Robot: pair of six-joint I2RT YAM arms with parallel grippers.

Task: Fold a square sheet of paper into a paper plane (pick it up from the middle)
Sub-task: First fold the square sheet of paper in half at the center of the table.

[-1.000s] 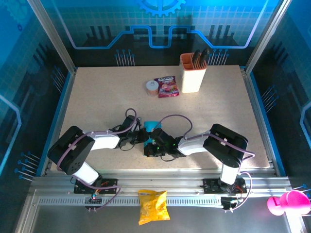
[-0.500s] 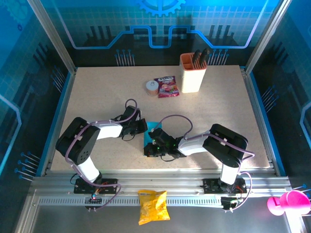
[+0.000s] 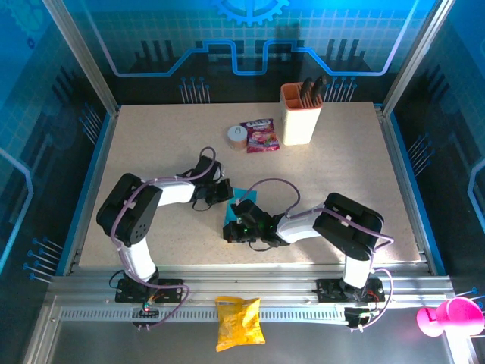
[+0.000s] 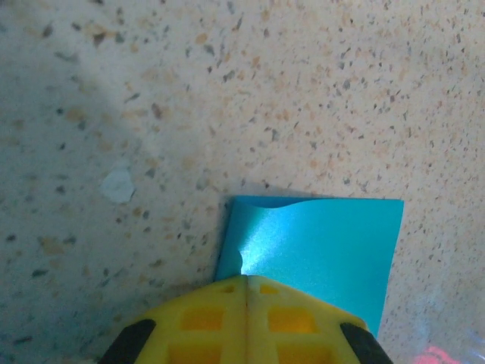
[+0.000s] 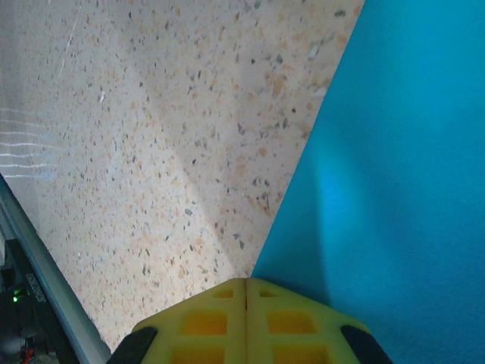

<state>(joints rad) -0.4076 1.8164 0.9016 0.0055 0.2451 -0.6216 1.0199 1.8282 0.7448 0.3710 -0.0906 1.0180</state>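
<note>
The square sheet of paper [image 3: 244, 196] is bright cyan-blue and lies folded flat on the speckled table, mostly covered by the two grippers. My left gripper [image 3: 226, 191] is shut, and its yellow tips [image 4: 246, 277] are at the near left edge of the paper [image 4: 318, 243], which bulges a little along its far edge. My right gripper [image 3: 230, 228] is also shut. Its tips [image 5: 246, 281] sit right at the slanted edge of the paper [image 5: 402, 189]. My left gripper seems to have paper between its fingers; the right one has none.
At the back stand an orange-and-white holder [image 3: 300, 115] with dark tools, a red-purple snack packet [image 3: 260, 135] and a small round roll [image 3: 236, 136]. A yellow crisp bag [image 3: 239, 323] lies on the front rail. A pink object [image 3: 447, 315] is at the lower right.
My left gripper has moved toward the far side along the paper's left part, and its arm has swung with it. The right arm has stayed still.
</note>
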